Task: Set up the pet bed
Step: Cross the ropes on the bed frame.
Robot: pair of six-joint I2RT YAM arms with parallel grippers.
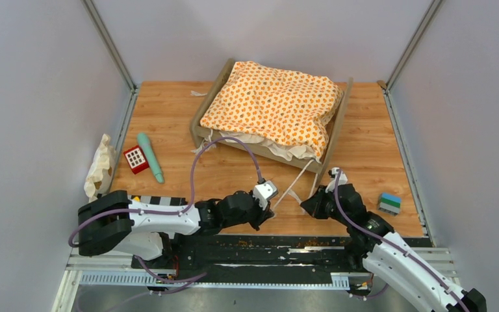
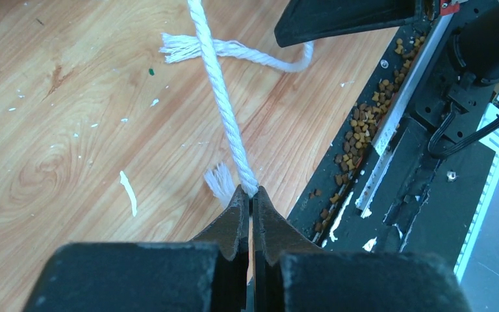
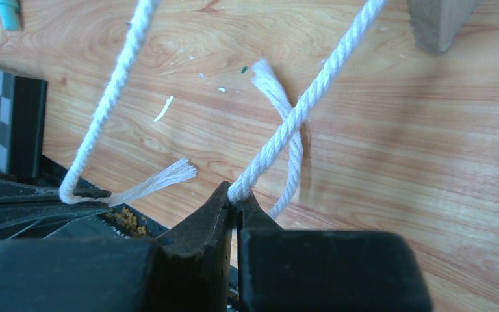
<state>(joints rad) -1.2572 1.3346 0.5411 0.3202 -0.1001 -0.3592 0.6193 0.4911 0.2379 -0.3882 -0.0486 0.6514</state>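
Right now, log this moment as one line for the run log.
left gripper: shut on left cord | right gripper: shut on right cord | cushion: lying in bed

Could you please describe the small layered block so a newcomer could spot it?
Start at the pet bed with the orange cushion at the back of the table. Come toward the near right edge, where a small block sits alone. Only it is banded blue, green and grey.

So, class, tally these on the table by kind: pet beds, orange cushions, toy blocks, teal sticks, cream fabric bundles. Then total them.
Pet beds: 1
Orange cushions: 1
Toy blocks: 2
Teal sticks: 1
Cream fabric bundles: 1
Total: 6
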